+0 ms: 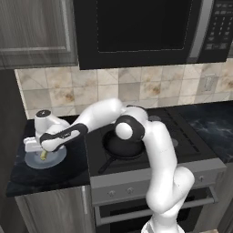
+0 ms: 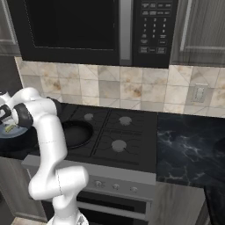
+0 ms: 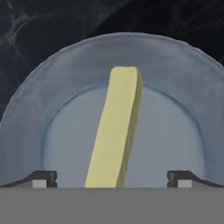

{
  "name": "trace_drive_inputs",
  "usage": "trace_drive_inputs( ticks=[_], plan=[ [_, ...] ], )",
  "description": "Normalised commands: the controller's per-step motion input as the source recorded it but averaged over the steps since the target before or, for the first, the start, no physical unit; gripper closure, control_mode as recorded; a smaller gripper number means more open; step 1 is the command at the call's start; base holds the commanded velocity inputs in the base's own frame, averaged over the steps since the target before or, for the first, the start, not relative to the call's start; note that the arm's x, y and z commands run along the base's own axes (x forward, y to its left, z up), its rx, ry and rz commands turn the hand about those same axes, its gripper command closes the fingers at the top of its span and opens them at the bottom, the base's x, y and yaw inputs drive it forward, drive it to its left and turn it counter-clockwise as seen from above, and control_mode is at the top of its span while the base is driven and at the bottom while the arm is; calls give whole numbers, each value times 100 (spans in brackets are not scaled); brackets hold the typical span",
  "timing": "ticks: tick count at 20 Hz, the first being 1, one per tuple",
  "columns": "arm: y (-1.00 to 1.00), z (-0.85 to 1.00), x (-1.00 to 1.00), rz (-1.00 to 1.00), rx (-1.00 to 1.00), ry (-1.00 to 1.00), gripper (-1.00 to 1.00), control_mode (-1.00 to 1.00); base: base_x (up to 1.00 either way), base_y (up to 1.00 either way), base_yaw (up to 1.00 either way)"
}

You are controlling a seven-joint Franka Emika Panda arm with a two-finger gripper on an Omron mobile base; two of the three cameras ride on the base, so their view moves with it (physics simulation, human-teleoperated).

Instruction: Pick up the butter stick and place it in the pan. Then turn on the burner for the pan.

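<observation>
The pale-yellow butter stick (image 3: 115,131) lies on a round grey-blue plate (image 3: 175,78) on the dark counter left of the stove. My gripper (image 3: 113,179) hangs right over it, open, with a fingertip (image 3: 43,178) on each side of the bar's near end and a wide gap to both. From the left base view the gripper (image 1: 42,151) is down at the plate (image 1: 50,162) and a bit of the butter stick (image 1: 44,155) peeks out under it. The black pan (image 1: 123,146) sits on the front left burner, handle toward the front; it is also in the right base view, pan (image 2: 78,133).
The stove's knobs (image 1: 111,193) run along its front panel below the pan. A microwave (image 1: 136,27) hangs above the stove. The plate's counter section (image 1: 45,179) is small, with a cabinet at its left. More dark counter (image 2: 189,149) lies right of the stove.
</observation>
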Motion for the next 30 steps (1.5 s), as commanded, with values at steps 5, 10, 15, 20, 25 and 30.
trace_drive_inputs(
  ticks=[5, 10, 15, 20, 25, 30],
  plan=[
    [1, -8, 1, 0, 0, 1, -100, -100, 0, 0, 0],
    [3, -1, 0, 0, 0, 3, -100, -100, 0, 0, 0],
    [0, 0, 0, 0, 0, 5, 100, -100, 0, 0, 0],
    [0, 0, 0, 0, 0, 0, 100, -100, 0, 0, 0],
    [0, 1, 0, 0, 0, 0, 100, -100, 0, 0, 0],
    [-3, 21, 0, 0, 0, 0, 100, -100, 0, 0, 0]
  ],
)
